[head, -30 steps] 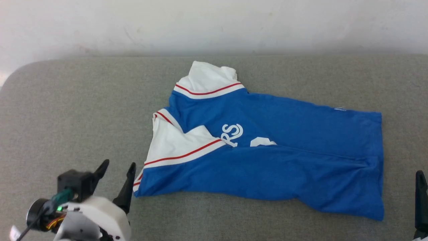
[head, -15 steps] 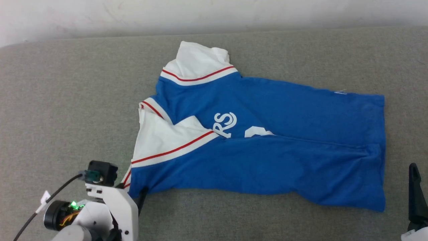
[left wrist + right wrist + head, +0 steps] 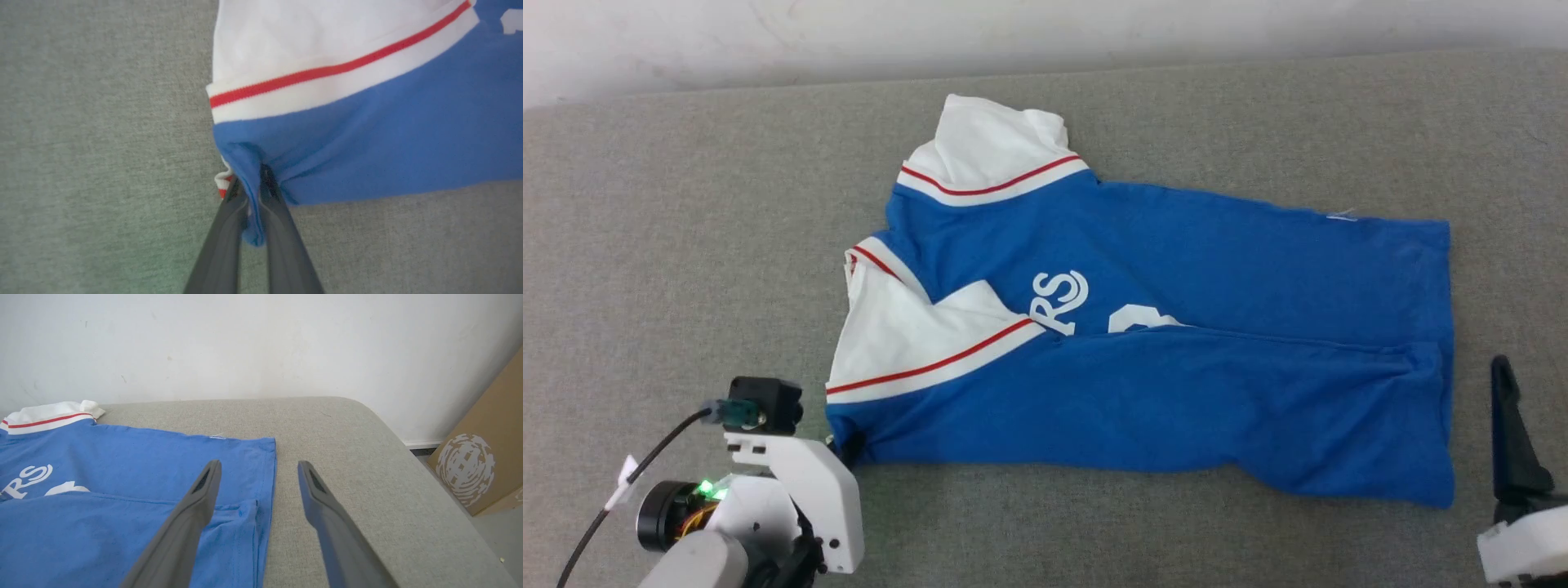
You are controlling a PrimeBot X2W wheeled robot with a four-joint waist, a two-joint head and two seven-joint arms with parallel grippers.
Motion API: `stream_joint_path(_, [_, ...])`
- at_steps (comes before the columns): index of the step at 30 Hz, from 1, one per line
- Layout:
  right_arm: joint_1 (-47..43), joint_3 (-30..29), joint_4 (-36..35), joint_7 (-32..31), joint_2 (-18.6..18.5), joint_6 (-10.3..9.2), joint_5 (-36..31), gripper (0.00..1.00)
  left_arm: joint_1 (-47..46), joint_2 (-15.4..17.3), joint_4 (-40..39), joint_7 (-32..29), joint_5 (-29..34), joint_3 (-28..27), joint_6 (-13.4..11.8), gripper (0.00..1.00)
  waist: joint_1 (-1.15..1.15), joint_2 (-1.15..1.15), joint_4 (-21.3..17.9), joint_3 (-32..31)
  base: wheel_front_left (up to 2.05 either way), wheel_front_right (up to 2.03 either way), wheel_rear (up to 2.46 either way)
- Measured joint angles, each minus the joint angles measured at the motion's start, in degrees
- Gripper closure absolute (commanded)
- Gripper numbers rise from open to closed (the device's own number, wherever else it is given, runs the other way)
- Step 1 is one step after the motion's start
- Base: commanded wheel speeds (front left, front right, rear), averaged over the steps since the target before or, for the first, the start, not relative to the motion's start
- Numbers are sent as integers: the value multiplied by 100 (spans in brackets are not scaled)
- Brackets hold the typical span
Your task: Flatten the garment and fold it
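- Garment (image 3: 1176, 327): lies sideways on grey cushion (image 3: 686, 245), near half folded over; chest lettering (image 3: 1058, 300) partly hidden under the fold.
- Left gripper (image 3: 250, 179): clamped on blue near corner; tips partly covered by cloth.
- Right gripper (image 3: 259, 465): jaws apart, raised just beyond hem edge; not touching cloth.

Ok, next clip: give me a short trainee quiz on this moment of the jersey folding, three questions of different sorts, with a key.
1. True or false: the left gripper is shut on a blue corner of the jersey T-shirt.
2. The right gripper is: A) open, holding nothing; B) shut on the hem; C) shut on a sleeve.
3. What colour is the stripe running through the white shoulder trim?
Key: 1 true; 2 A; 3 red.
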State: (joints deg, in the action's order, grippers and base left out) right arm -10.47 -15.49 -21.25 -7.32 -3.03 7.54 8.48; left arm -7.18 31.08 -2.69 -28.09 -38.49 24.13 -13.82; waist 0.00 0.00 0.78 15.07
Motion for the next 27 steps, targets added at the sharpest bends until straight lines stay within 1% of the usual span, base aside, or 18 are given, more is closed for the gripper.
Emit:
stream_joint_path(3, [104, 102, -168, -455, 2, 0, 0, 0, 95, -47, -82, 172, -70, -113, -55, 100, 0, 0, -9, 14, 0, 0, 0])
stream_joint_path(8, [-48, -119, -93, -2037, -4, -1, 70, 0, 214, -46, -287, 271, -80, -157, -124, 100, 0, 0, 14, 78, 0, 0, 0])
stream_joint_path(11, [-131, -155, 27, -2606, 5, -1, 229, 0, 225, -42, -379, 277, -79, -158, -144, 100, 0, 0, 45, 137, 0, 0, 0])
stream_joint_path(14, [-168, -127, 203, -2848, 5, -1, 338, 0, 226, -34, -446, 280, -79, -157, -144, 100, 0, 0, 78, 202, 0, 0, 0])
stream_joint_path(21, [-7, -60, 948, -2843, 3, 0, 542, 0, 210, -25, -521, 279, -81, -168, -144, 100, 0, 0, 152, 310, 0, 0, 0])
stream_joint_path(22, [42, -64, 1033, -2831, -2, 0, 545, 66, 211, -26, -519, 279, -94, -171, -144, 100, 0, 0, 150, 304, 0, 0, 0])
stream_joint_path(23, [92, -68, 1109, -2800, -3, 0, 545, 100, 211, -26, -513, 279, -102, -174, -144, 100, 0, 0, 145, 294, 0, 0, 0])
stream_joint_path(27, [233, -38, 1302, -2719, 4, 8, 619, 100, 219, -27, -470, 261, -191, -199, -144, 100, 0, 0, 125, 224, 0, 0, 0])
